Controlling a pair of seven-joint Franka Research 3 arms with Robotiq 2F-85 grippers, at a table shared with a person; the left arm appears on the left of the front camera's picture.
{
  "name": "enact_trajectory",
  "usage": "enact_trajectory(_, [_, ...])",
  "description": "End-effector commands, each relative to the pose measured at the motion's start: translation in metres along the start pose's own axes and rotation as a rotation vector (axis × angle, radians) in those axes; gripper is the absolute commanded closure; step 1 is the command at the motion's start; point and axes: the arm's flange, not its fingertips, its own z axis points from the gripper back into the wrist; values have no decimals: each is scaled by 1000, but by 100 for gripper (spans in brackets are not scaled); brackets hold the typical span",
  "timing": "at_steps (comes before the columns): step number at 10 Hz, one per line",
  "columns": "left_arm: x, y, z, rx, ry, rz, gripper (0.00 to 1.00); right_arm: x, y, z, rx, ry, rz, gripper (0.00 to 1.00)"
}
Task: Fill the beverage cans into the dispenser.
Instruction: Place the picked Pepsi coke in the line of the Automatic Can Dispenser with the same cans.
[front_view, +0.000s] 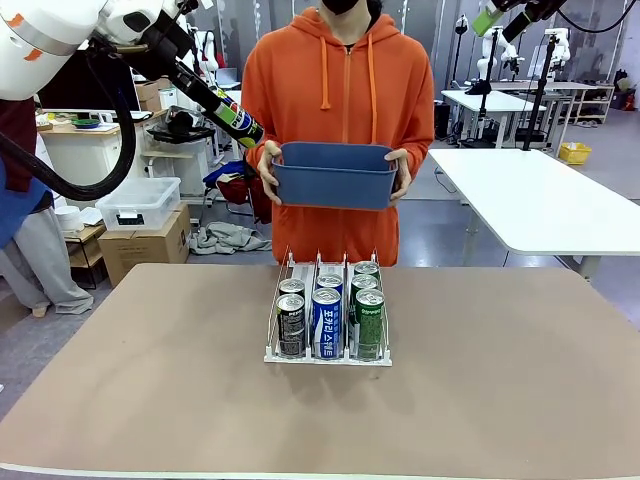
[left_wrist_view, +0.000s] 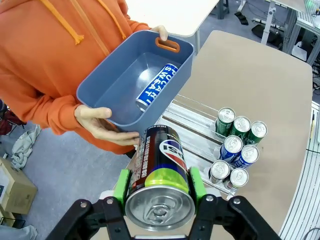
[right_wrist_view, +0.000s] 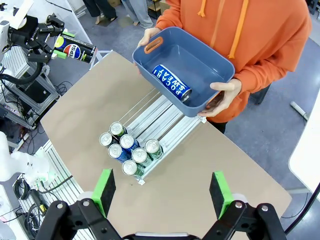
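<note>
My left fingers (left_wrist_view: 121, 187) pinch a black can (left_wrist_view: 160, 160) between their green pads, gripping it near its silver top. It hangs tilted in the air at the far left, high above the bench (front_view: 150, 380), with its far end pointing towards a blue tub (left_wrist_view: 125, 85). My right fingers (right_wrist_view: 104, 191) are spread wide with nothing between them, high over the near side of the bench.

A person in an orange hoodie (front_view: 340, 90) stands at the far side and holds the tub at chest height with both hands (one hand (front_view: 268, 165) on each end). A blue-and-white can (left_wrist_view: 157, 86) lies on its side in the tub.

The clear rack (front_view: 328, 355) sits in the middle of the bench. Seven cans (front_view: 326, 320) stand upright at its near end: two black on the left, two blue-and-white in the middle, three green on the right.
</note>
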Motion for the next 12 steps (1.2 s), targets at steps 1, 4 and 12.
enact_trajectory(1, [1,-1,3,3,-4,-2,66,-1,0,1,1,2,2,0])
enact_trajectory(4, [1,-1,3,3,-4,-2,66,-1,0,1,1,2,2,0])
enact_trajectory(12, [-2,-11,6,19,44,-3,42,-1,0,1,1,2,2,0])
